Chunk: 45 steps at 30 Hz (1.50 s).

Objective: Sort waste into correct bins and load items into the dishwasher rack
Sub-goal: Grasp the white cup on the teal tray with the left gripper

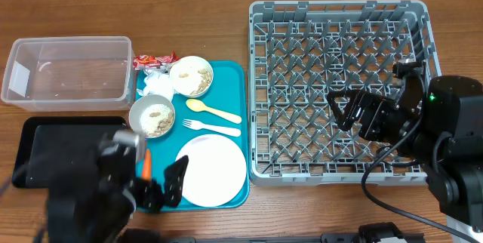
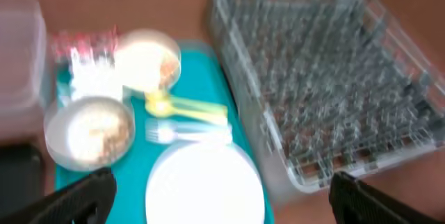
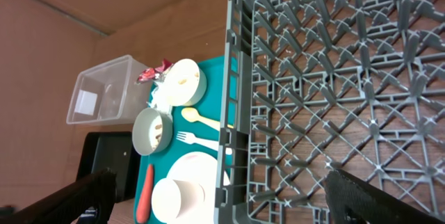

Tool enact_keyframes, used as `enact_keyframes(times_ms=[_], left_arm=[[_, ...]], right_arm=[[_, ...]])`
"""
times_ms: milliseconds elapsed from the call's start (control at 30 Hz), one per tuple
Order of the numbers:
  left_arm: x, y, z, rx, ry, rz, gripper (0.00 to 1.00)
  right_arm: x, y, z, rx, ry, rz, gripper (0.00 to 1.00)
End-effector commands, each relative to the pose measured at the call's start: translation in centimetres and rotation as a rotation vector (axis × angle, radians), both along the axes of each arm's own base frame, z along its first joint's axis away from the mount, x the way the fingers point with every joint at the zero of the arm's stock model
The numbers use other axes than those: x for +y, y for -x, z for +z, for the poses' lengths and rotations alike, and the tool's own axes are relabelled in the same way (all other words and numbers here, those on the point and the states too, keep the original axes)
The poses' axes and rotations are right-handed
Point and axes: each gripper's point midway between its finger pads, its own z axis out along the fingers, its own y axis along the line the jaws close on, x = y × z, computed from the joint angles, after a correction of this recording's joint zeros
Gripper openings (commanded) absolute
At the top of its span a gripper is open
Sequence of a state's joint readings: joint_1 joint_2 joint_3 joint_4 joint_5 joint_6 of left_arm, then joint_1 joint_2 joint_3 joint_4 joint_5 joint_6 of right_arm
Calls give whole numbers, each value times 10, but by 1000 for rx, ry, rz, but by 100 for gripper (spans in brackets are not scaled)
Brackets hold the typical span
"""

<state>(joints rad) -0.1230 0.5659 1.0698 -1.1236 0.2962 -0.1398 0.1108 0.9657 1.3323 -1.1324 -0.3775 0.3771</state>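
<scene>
On the teal tray [image 1: 234, 84] lie a red wrapper [image 1: 155, 62], a white napkin [image 1: 158, 84], two bowls [image 1: 191, 75] [image 1: 152, 115] holding beige scraps, a yellow spoon [image 1: 211, 109], a fork [image 1: 211, 127], a pale plate [image 1: 211, 169] and an orange carrot [image 1: 146, 164]. My left gripper [image 1: 160, 186] hangs open above the tray's near edge, beside the carrot, with the plate [image 2: 205, 186] below its spread fingers. My right gripper [image 1: 341, 111] stands open and empty over the grey dishwasher rack [image 1: 339, 16]. The clear tub [image 1: 68, 69] and black tray [image 1: 68, 149] sit at the left.
The rack [image 3: 334, 78] fills the right half of the table, its left wall next to the teal tray. In the right wrist view a white cup-like shape [image 3: 177, 195] shows on the plate's near side. Bare wood lies behind the tub and rack.
</scene>
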Motion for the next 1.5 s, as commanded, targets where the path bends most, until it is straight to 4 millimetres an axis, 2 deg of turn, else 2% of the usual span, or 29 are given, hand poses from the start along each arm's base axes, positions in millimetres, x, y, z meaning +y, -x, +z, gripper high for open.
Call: enact_keyframes(times_ms=[0, 167, 300, 400, 567, 800, 933, 1167, 1233, 1367, 1467], left_arm=[[-3, -16, -19, 253, -30, -6, 100], [-14, -30, -52, 503, 12, -5, 100], [-5, -34, -86, 707, -32, 75, 100], [6, -34, -109, 835, -93, 147, 94], [6, -36, -142, 913, -122, 148, 74], [6, -17, -192, 978, -197, 200, 75], [0, -11, -217, 984, -198, 203, 67], [2, -24, -235, 921, -181, 273, 33], [3, -22, -238, 925, -183, 275, 4], [-3, -24, -229, 922, -155, 260, 4], [-9, -34, -198, 886, -117, 244, 4]], right_arm=[[-3, 0, 9, -19, -5, -20, 100], [-3, 1, 7, -11, -4, -20, 100], [-3, 4, 3, 11, -1, -20, 100], [-3, 6, 0, 29, 1, -20, 100], [-4, 7, -1, 35, 2, -20, 100], [-7, 8, -5, 50, 16, -34, 100], [-7, 9, -7, 62, 18, -34, 100], [-6, 6, -15, 100, 22, -33, 100], [-6, 5, -18, 112, 24, -33, 100], [-9, 4, -24, 140, 39, -44, 100], [-10, 4, -27, 143, 59, -36, 100]])
